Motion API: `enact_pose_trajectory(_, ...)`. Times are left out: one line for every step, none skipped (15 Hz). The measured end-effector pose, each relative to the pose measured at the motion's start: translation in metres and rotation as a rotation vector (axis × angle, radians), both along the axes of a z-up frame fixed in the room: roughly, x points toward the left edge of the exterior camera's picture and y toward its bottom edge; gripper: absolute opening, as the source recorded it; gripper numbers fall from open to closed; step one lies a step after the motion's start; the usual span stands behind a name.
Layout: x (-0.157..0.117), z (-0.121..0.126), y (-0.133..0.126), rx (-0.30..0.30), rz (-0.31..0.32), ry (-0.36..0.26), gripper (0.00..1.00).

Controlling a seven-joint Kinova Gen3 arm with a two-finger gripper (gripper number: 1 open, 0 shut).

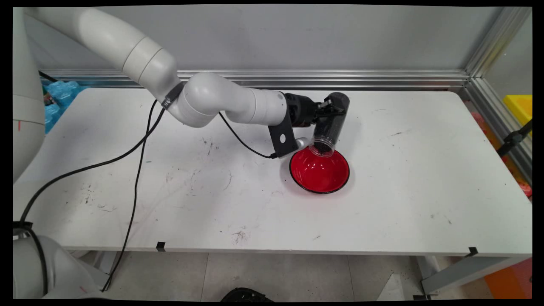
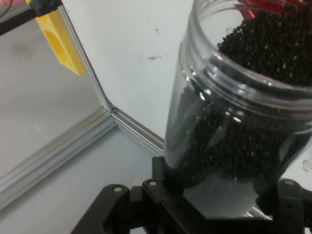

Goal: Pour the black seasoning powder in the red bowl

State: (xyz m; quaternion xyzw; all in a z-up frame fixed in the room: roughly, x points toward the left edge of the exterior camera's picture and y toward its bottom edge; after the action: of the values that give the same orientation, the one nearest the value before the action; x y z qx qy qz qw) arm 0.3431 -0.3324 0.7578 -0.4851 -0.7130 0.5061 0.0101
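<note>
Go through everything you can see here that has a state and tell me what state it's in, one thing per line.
Clear plastic jar of small black grains: lidless, tipped mouth-down over the bowl, grains at the mouth.
Red bowl with black rim: upright on the white table, no grains visible inside.
Black pincer: shut on the jar.

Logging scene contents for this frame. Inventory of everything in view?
jar: 1, clear plastic, filled with small black grains, held tilted with its open mouth down over the bowl's far rim
bowl: 1, red inside with black rim, on the table right of centre
table: 1, white, scuffed
yellow bin: 1, right edge, beyond the table
blue packs: several, left, behind the table
cables: black, hanging from the arm
hand: 1, black, clamped round the jar's body
</note>
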Motion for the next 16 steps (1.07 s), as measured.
enact_pose_trajectory(0.0005,0.0,-0.0001,-0.006,-0.006,-0.002,0.0)
enact_pose_trajectory(0.0008,0.0,-0.0002,-0.011,-0.012,-0.003,0.0)
enact_pose_trajectory(0.0013,0.0001,-0.0004,-0.018,-0.018,-0.004,0.0)
enact_pose_trajectory(0.0019,0.0002,-0.0007,-0.024,-0.024,-0.006,0.0)
enact_pose_trajectory(0.0025,0.0004,-0.0009,-0.031,-0.03,-0.007,0.0)
enact_pose_trajectory(0.003,0.0004,-0.0012,-0.036,-0.034,-0.008,0.0)
enact_pose_trajectory(0.0033,0.0006,-0.0015,-0.039,-0.038,-0.008,0.0)
enact_pose_trajectory(0.0036,0.0008,-0.0019,-0.045,-0.043,-0.009,0.0)
enact_pose_trajectory(0.004,0.001,-0.0024,-0.052,-0.049,-0.01,0.0)
enact_pose_trajectory(0.0042,0.0014,-0.0028,-0.058,-0.054,-0.01,0.0)
enact_pose_trajectory(0.0044,0.0018,-0.0033,-0.063,-0.058,-0.01,0.0)
enact_pose_trajectory(0.0045,0.0021,-0.0035,-0.067,-0.061,-0.011,0.0)
enact_pose_trajectory(0.0047,0.0026,-0.0039,-0.073,-0.065,-0.011,0.0)
enact_pose_trajectory(0.0048,0.0029,-0.0041,-0.079,-0.07,-0.011,0.0)
enact_pose_trajectory(0.005,0.0032,-0.0043,-0.085,-0.075,-0.012,0.0)
enact_pose_trajectory(0.0052,0.0034,-0.0043,-0.09,-0.08,-0.013,0.0)
